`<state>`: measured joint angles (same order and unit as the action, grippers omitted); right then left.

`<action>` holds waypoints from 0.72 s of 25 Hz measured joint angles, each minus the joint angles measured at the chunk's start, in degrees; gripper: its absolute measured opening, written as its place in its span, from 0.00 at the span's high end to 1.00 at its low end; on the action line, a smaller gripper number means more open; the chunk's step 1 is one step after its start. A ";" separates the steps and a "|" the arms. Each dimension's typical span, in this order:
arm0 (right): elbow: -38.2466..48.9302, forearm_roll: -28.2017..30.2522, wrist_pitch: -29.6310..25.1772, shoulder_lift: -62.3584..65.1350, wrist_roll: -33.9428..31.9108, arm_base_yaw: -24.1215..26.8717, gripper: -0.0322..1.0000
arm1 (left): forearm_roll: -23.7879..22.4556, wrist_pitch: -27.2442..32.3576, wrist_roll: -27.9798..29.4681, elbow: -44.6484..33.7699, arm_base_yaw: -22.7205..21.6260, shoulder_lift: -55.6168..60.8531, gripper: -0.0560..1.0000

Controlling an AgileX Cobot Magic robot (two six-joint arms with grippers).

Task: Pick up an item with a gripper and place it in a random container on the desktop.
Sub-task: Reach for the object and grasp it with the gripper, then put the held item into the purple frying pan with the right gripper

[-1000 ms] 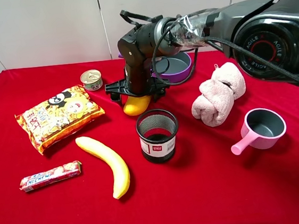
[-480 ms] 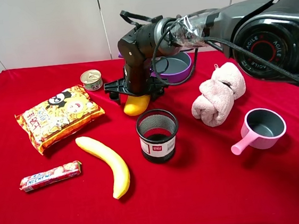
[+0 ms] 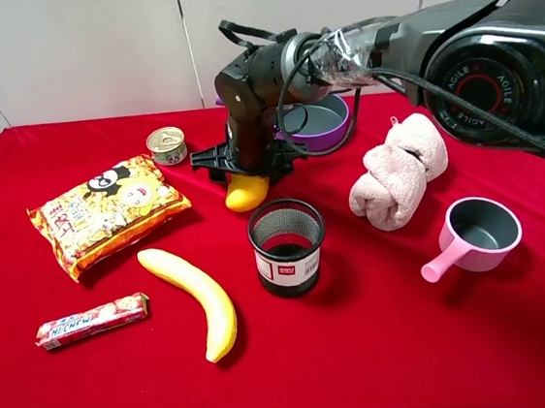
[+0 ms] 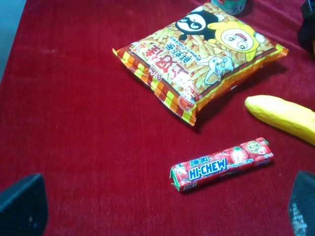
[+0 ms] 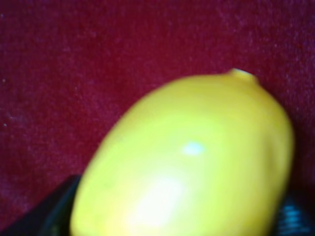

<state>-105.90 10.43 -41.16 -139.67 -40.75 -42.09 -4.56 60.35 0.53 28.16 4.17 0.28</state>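
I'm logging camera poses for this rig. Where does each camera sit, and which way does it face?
Exterior high: high above the table, facing down across it; shows the right arm and right gripper at the mango.
Left wrist: on the left arm, angled down at snack bag, candy and banana; only left gripper fingertips show.
Right wrist: on the right arm, close on the mango; fingers flank it.
Shared: exterior high and right wrist both show the mango.

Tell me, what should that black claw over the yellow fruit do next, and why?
Probably lift the mango straight up a little. The right gripper sits over it, black fingers on both sides, seemingly gripping, while it rests on the red desktop. The purple saucepan stands just behind, so the mango needs height to clear its rim.
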 joint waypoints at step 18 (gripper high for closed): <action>0.00 -0.10 -1.17 0.00 5.17 0.00 0.51 | -0.05 0.00 0.00 0.00 0.00 0.00 0.02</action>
<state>-105.90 10.33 -42.33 -139.67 -35.58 -42.09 -4.61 60.35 0.53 28.16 4.17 0.28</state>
